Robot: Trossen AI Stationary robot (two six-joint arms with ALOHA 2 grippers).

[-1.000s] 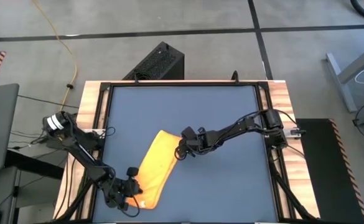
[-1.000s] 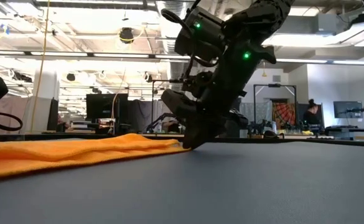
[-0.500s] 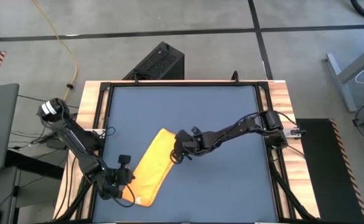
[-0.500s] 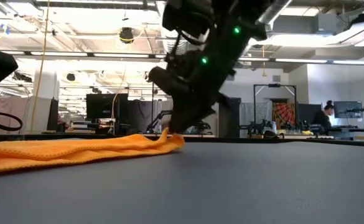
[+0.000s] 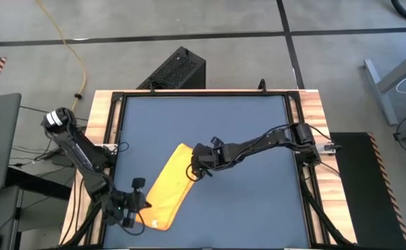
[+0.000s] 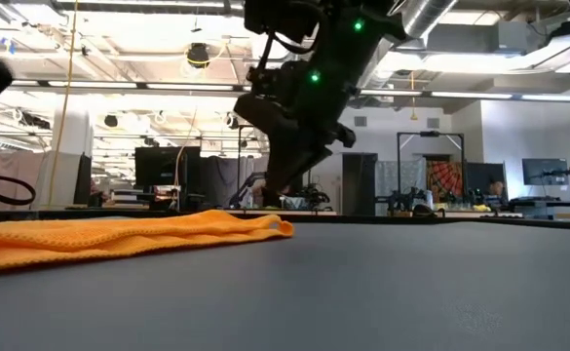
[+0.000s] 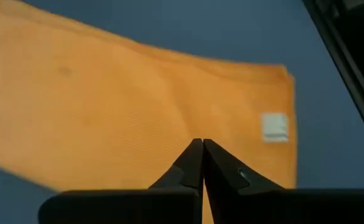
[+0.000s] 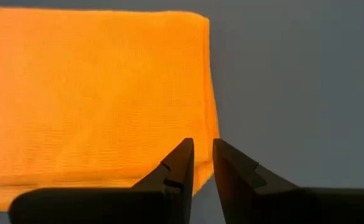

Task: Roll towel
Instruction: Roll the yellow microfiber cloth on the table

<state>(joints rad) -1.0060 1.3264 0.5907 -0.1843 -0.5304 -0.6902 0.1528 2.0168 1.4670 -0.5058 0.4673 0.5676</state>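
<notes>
The yellow-orange towel (image 5: 168, 187) lies flat on the blue-grey tabletop as a long folded strip, running from the table's middle toward its near left. A white label (image 7: 274, 126) sits near one corner. My left gripper (image 5: 141, 204) is shut at the towel's near end, by its left edge; its tips (image 7: 202, 144) stand over the cloth with no touch showing. My right gripper (image 5: 193, 171) hovers above the towel's far right edge (image 8: 211, 93), its fingers a narrow gap apart (image 8: 203, 144) and empty. In the low view it hangs clear above the cloth (image 6: 271, 195).
Bare blue-grey tabletop (image 5: 251, 201) spreads to the right of the towel and beyond it. Black rails and wooden borders (image 5: 103, 118) frame the table. A black box (image 5: 176, 69) stands beyond the far edge. The room behind holds desks and screens (image 6: 168, 171).
My right gripper has risen off the towel's far right edge. My left gripper has risen over the towel's near end.
</notes>
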